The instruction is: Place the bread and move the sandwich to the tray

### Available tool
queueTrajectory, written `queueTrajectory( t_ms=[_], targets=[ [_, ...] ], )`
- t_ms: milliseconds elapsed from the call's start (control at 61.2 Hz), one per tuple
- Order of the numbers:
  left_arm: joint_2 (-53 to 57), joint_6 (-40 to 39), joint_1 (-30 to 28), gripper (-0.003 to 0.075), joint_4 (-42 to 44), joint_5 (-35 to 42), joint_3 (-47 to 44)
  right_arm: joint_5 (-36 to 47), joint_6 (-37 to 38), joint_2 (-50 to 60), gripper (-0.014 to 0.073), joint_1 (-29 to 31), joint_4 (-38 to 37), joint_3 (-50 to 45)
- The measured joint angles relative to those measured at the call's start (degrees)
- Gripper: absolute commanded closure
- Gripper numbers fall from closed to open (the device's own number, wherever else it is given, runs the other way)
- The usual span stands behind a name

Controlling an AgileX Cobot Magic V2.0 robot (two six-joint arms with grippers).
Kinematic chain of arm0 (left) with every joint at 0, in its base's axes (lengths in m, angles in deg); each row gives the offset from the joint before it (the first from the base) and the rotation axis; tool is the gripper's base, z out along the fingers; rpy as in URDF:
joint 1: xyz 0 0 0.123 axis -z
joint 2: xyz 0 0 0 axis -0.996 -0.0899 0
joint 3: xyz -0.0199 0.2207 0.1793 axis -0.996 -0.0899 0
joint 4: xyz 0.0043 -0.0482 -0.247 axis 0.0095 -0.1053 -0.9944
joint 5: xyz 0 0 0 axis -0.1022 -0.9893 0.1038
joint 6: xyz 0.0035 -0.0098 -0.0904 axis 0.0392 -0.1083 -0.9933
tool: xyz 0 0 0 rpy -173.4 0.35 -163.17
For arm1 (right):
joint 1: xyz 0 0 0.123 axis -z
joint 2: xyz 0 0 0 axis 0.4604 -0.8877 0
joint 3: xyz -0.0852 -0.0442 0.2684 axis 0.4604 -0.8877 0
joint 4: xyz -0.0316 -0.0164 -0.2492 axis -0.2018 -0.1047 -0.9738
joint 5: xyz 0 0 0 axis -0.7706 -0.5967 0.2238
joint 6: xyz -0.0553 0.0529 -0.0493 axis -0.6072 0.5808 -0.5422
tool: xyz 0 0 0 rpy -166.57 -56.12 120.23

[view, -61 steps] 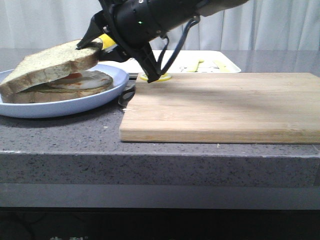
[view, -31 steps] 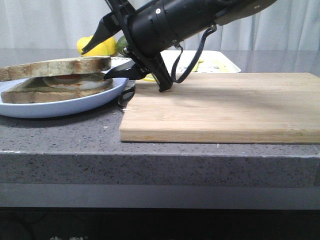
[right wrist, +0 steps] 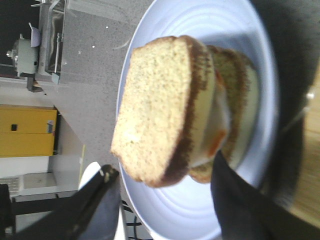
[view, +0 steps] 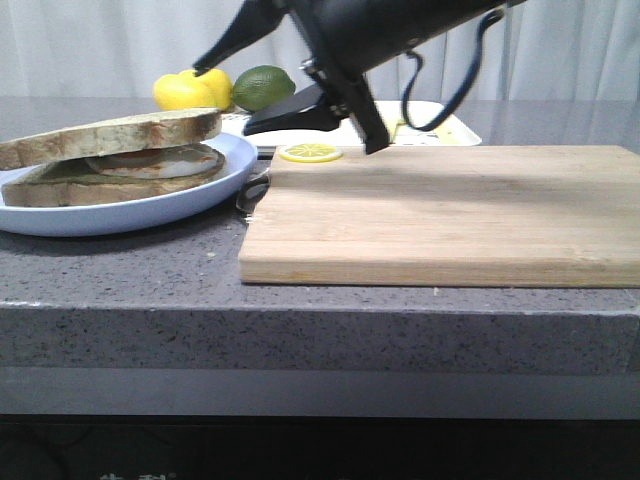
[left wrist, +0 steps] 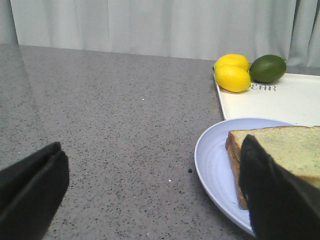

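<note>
The bread lies flat as the top slice of the sandwich, over the fried egg and the lower toast, on a pale blue plate. My right gripper is open and empty, raised just past the plate's right edge and clear of the bread. In the right wrist view the sandwich sits beyond the spread fingers. My left gripper is open and empty, low over the counter beside the plate; one finger overlaps the bread. The cream tray lies behind the board.
A wooden cutting board fills the right of the counter, with a lemon slice on its far left corner. Two lemons and a lime sit at the back. A small dark object lies between plate and board.
My right gripper lowered the bread onto the egg slice, let go and opened. It then drew back up and to the right. The bread went from tilted to flat.
</note>
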Motion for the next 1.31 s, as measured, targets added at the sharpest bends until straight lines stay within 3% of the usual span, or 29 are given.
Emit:
queueTrajectory(
  t_ms=[327,491,654,769,965,1308],
  targets=[
    [0.0,0.0,0.0,0.0049,0.0,0.0,0.0,-2.9,4.4,10.3,0.0660,5.4,-20.9,-0.8],
    [0.0,0.0,0.0,0.0049,0.0,0.0,0.0,-5.9,11.5,16.7,0.0654,9.0,-39.2,-0.8],
    [0.0,0.0,0.0,0.0049,0.0,0.0,0.0,-12.3,26.1,22.9,0.0654,11.9,-66.4,-0.8],
    [0.0,0.0,0.0,0.0049,0.0,0.0,0.0,-16.5,34.9,26.6,0.0654,12.8,-80.6,-1.5],
    [0.0,0.0,0.0,0.0049,0.0,0.0,0.0,-14.3,38.3,35.9,0.0654,12.9,-84.9,-8.9],
    [0.0,0.0,0.0,0.0049,0.0,0.0,0.0,7.5,38.8,61.6,0.0654,12.9,-85.2,-35.3]
  ],
)
